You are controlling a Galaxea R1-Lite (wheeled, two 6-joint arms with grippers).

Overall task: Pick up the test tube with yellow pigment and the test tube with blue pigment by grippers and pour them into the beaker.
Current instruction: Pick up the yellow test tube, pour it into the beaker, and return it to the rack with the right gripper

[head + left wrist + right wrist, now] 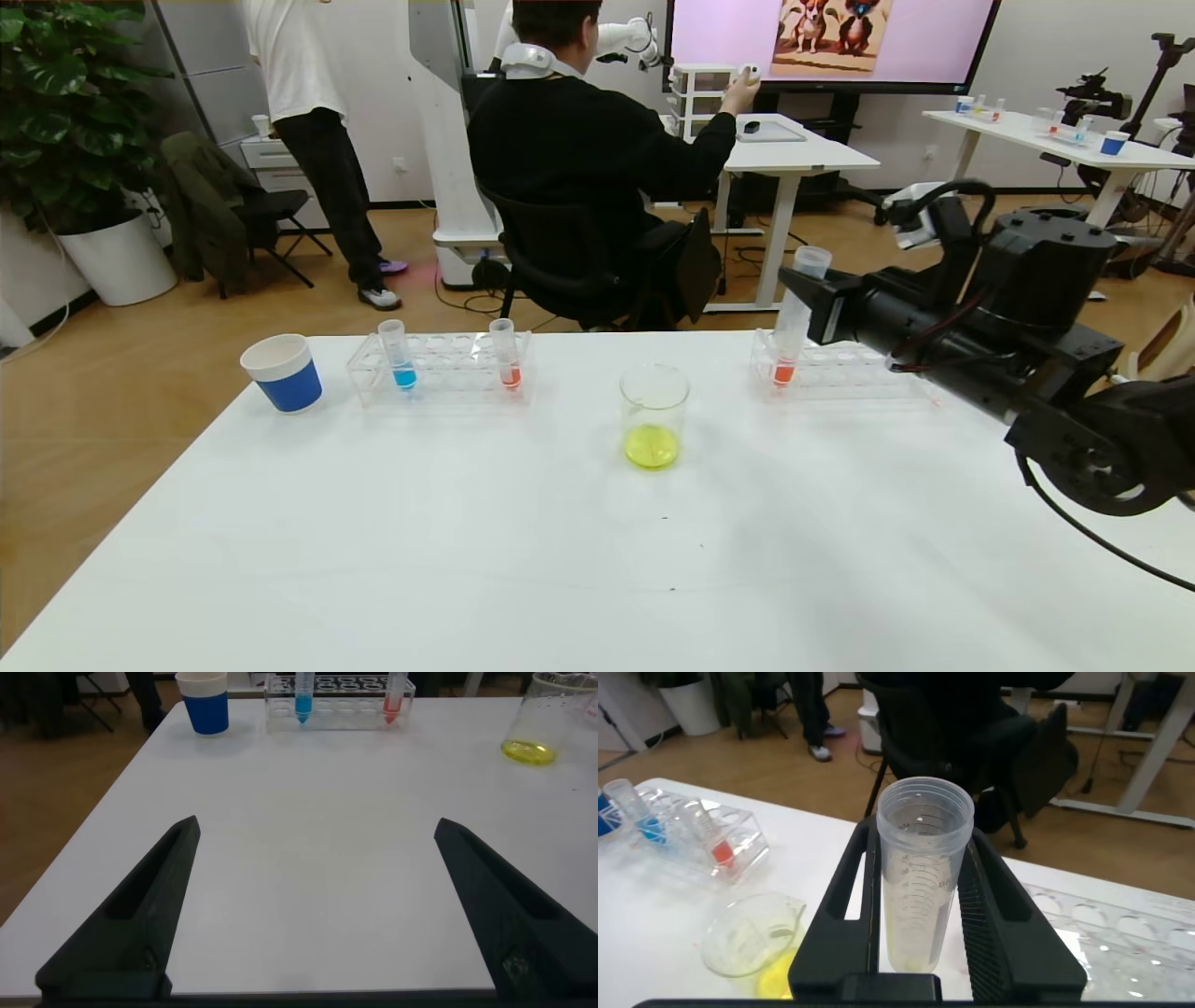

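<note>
My right gripper (814, 297) is shut on the yellow-pigment test tube (799, 303) and holds it upright at the left end of the right rack (864, 371). In the right wrist view the tube (920, 873) is almost empty, with only a faint yellow trace at its bottom. The beaker (653, 415) stands at table centre with yellow liquid in it, apart from the gripper; it also shows in the right wrist view (747, 938). The blue-pigment test tube (400, 359) stands in the left rack (448, 378). My left gripper (318, 831) is open and empty low over bare table, out of the head view.
A blue-and-white paper cup (283, 371) stands left of the left rack. An orange-red tube (507, 355) stands in the left rack. Orange-red liquid (784, 373) shows in the right rack just under the held tube. A seated person and desks are beyond the table.
</note>
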